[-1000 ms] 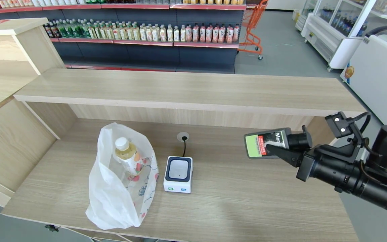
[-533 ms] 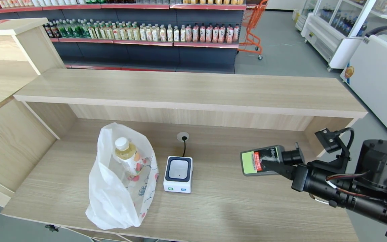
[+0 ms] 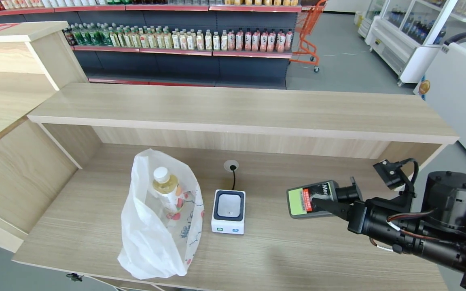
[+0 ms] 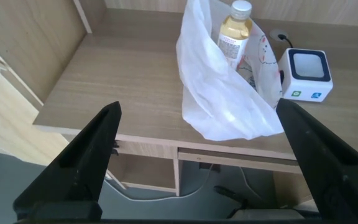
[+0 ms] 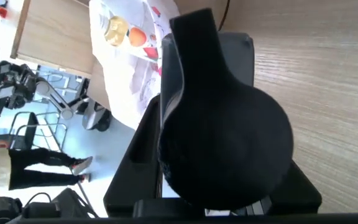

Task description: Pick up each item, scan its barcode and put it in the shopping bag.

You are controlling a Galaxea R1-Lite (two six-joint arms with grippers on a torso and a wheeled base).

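My right gripper (image 3: 323,199) is shut on a dark grey flat bottle (image 3: 297,201) with a green and red label and a black cap. It holds the bottle on its side above the counter, to the right of the white scanner (image 3: 228,207). In the right wrist view the dark bottle (image 5: 229,143) looms close. The white shopping bag (image 3: 156,234) stands left of the scanner with a drink bottle (image 3: 166,190) upright inside. My left gripper (image 4: 199,111) hangs open off the counter's front edge, facing the bag (image 4: 225,93) and the scanner (image 4: 308,74).
The scanner's cable runs back to a round hole (image 3: 231,165) in the counter (image 3: 297,258). A raised shelf (image 3: 241,109) spans the back, with wooden side walls at both ends. Behind stand store shelves of drinks and freezers.
My right gripper has come down with the grey bottle and moved a little toward the scanner. The head camera has shifted, sliding the whole scene rightward.
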